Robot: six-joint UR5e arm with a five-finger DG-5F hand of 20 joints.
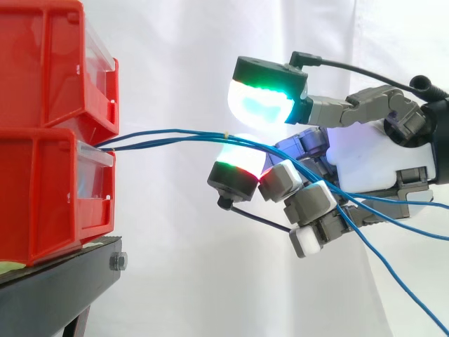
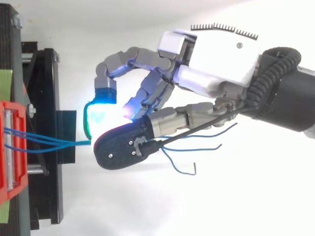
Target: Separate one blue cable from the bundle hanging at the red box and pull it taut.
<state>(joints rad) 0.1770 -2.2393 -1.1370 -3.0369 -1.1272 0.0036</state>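
Several thin blue cables (image 1: 175, 132) leave the gap between two stacked red bins (image 1: 49, 140) and run right, bound by a small yellow tie (image 1: 226, 135). My hand (image 1: 372, 161) reaches in from the right with its fingers curled. The bundle passes between the green-glowing thumb pad (image 1: 263, 102) above and a white-and-red finger pad (image 1: 238, 163) below, which close on it. Behind the pinch the cables lie over the other curled fingers and trail down to the right. From above, the cables (image 2: 44, 140) vanish under the thumb of the hand (image 2: 221, 64).
The bins (image 2: 10, 147) sit on a black stand (image 1: 56, 288) at the left. Loose cable ends (image 2: 187, 164) hang free below the hand. A white curtain is behind everything.
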